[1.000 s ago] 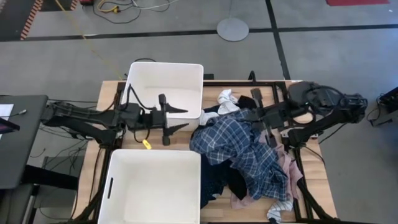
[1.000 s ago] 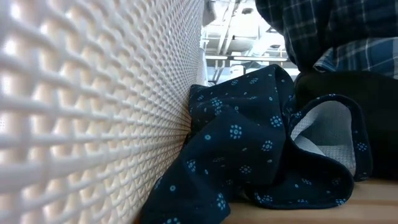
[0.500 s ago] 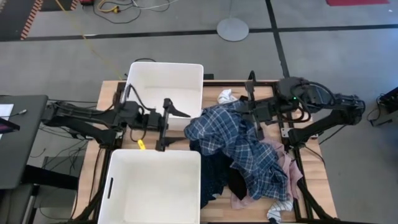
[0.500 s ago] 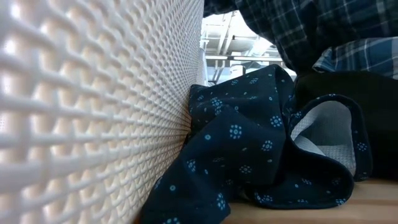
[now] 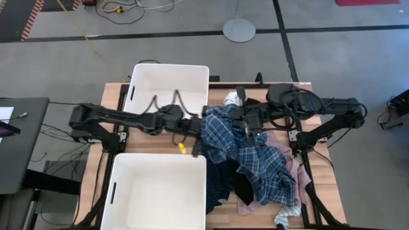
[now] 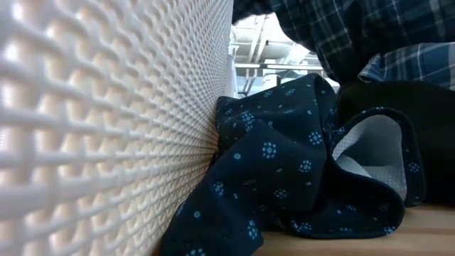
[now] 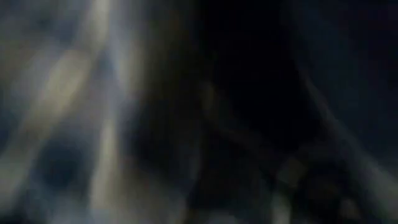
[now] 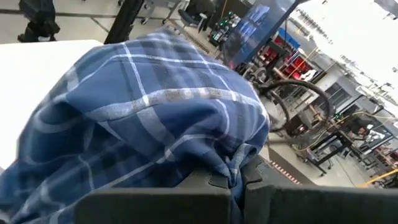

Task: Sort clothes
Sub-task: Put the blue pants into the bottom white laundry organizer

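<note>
The blue-white plaid shirt (image 5: 255,153) lies bunched over the clothes pile at the table's middle right, and its far part is raised. My right gripper (image 5: 248,120) is shut on it, and the cloth fills part of the right wrist view (image 8: 143,106). My left gripper (image 5: 195,134) is open at the shirt's left edge, between the two bins; its wrist view is dark and blurred. The navy dotted piece (image 6: 284,178) lies on the table against the near bin's wall. The black piece (image 5: 243,186) and pale pink shirt (image 5: 295,171) lie under the plaid shirt. My right gripper pinches a bunched fold of the plaid shirt (image 8: 239,168) between its two fingers, coming level from the table's right side. The held part is lifted, the rest trails down onto the pile (image 5: 275,182). Whether my left gripper touches the shirt, I cannot tell.
A large white bin (image 5: 137,76) stands at the far left and another (image 5: 115,185) at the near left; its wall fills the low view's left (image 6: 106,128). A white sock (image 5: 231,99) lies at the far edge and a striped sock (image 5: 285,217) at the near right.
My right gripper has gone toward the table's left edge with the plaid shirt; the shirt's far part has been drawn left and bunched, while its near part stays on the pile. My left gripper has reached toward the table's right edge, up to the shirt's left edge.
</note>
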You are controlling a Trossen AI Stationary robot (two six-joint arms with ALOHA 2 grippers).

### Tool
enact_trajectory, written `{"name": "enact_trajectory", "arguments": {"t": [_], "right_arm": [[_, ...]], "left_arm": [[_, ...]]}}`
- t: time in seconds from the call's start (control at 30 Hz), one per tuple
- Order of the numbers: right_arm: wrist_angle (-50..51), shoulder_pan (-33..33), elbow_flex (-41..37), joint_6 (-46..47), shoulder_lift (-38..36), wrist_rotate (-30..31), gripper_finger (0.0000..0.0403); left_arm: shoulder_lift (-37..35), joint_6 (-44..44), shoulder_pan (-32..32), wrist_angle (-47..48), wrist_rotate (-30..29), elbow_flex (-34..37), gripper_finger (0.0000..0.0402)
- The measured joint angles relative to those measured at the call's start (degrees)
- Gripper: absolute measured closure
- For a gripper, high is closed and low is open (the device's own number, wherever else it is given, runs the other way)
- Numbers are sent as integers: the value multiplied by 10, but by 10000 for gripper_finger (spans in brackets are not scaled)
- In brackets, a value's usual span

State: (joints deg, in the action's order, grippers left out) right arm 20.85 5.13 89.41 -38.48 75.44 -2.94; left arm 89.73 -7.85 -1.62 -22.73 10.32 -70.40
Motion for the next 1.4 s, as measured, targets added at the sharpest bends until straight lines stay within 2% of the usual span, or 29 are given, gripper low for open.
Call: {"name": "enact_trajectory", "arguments": {"t": [0.1,0.2,0.3,0.43,0.47,0.5,0.6,0.7,0.9,1.07,1.17,1.27,1.4], "right_arm": [[0,1,1,0,1,0,399],[8,7,1,9,-3,0,399],[20,9,1,18,-13,0,399],[30,14,1,29,-22,0,399],[33,15,1,31,-22,0,399],[34,15,1,31,-23,0,398],[42,19,1,34,-29,3,386],[46,32,1,35,-38,43,349],[72,74,1,43,-63,88,231],[140,98,2,116,-70,89,143],[179,109,-3,169,-55,90,121],[189,130,-23,208,-37,98,117],[206,161,-41,261,-21,167,117]], "left_arm": [[32,-20,0,2,13,-27,9],[45,-43,-1,2,13,-38,56],[48,-58,2,3,12,-39,156],[36,-84,8,5,23,-39,343],[33,-91,9,9,26,-39,371],[28,-98,9,14,27,-39,381],[3,-123,9,53,22,-39,392],[-37,-147,4,95,-3,-39,395],[-132,-198,-27,184,-90,-39,398],[-199,-236,-65,232,-188,-39,399],[-217,-247,-75,254,-236,-39,399],[-225,-248,-76,270,-265,-39,399],[-227,-252,-76,295,-302,-39,399]]}}
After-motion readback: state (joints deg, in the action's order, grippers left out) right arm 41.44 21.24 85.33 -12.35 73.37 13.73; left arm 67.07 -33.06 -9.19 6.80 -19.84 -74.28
